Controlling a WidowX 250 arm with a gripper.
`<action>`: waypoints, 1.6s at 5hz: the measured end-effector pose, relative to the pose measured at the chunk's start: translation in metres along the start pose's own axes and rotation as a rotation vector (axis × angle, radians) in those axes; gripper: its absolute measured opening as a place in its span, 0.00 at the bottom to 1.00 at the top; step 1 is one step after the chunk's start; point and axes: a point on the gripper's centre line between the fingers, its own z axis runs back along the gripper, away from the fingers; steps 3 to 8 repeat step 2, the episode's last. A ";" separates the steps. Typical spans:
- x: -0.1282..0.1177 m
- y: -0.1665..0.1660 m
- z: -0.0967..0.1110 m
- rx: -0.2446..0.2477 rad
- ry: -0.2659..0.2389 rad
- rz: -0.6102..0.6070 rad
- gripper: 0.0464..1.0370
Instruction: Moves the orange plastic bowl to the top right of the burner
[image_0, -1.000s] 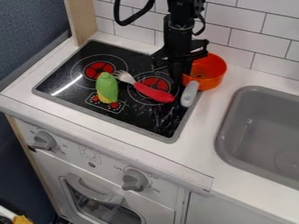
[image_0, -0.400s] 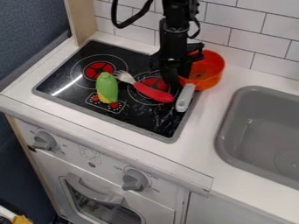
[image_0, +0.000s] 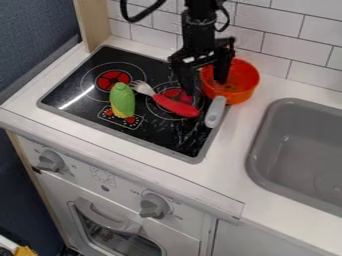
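Orange bowl (image_0: 246, 80) is partly hidden by the gripper (image_0: 205, 86)

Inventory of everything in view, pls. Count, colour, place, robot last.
bowl: 1, orange, grey handle, at cooktop's back right corner
fork: 1, red handle, across right burner
vegetable: 1, green and yellow, cooktop, left of fork
cooktop: 1, black, grey rim, set in counter
burners: 2, red, on cooktop
counter: 1, white, around cooktop and sink
sink: 1, grey, right
knobs: 2, grey, unit front
oven door: 1, white, grey handle, below knobs
tiles: several, white, back wall
post: 1, wood, back left
panel: 1, dark blue, left
arm: 1, black, top
gripper: 1, black, open, at bowl's left rim
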 end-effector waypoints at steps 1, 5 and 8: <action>-0.001 -0.002 0.024 -0.043 0.000 -0.002 0.97; -0.005 -0.007 0.054 -0.105 -0.020 -0.013 0.97; -0.005 -0.007 0.054 -0.105 -0.020 -0.013 0.97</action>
